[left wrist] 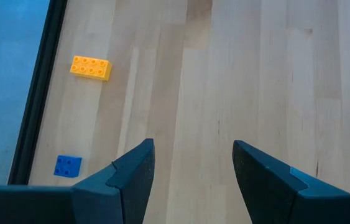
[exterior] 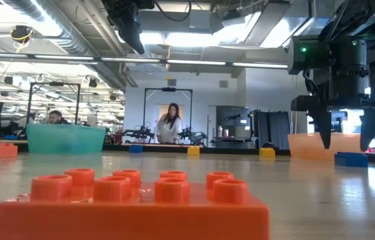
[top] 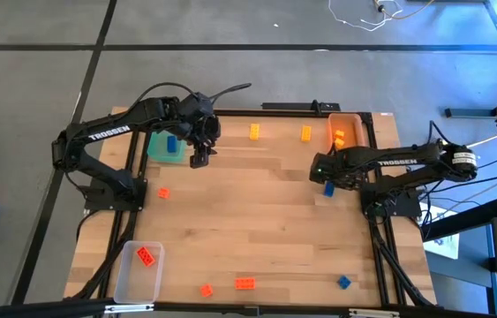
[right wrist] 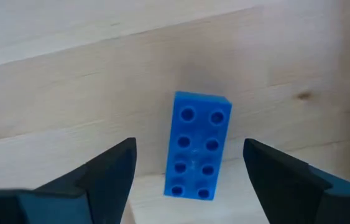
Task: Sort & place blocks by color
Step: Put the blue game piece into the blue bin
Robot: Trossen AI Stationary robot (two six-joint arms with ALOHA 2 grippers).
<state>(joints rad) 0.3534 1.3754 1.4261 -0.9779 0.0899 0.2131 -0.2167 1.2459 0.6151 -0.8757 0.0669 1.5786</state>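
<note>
A blue block (right wrist: 198, 145) lies flat on the wooden table (top: 257, 221), studs up. My right gripper (right wrist: 189, 149) hangs open just above it, pointing down, one finger on either side of its long sides, touching nothing; the high view shows the block (top: 328, 188) beside that gripper (top: 323, 172). My left gripper (left wrist: 193, 155) is open and empty, raised over the table's far left (top: 199, 159) beside the green tray (top: 161, 152). That tray holds one blue block (top: 172, 144). Yellow blocks (top: 254, 132) (top: 305, 133) lie near the far edge.
An orange tray (top: 354, 119) with yellow blocks stands at the far right. A clear tray (top: 129, 283) at the near left holds a red block (top: 146, 256). Loose red blocks (top: 163, 193) (top: 206, 290) (top: 244, 283) and a blue block (top: 343, 282) lie about. Another blue block (left wrist: 68, 165) sits near the far edge.
</note>
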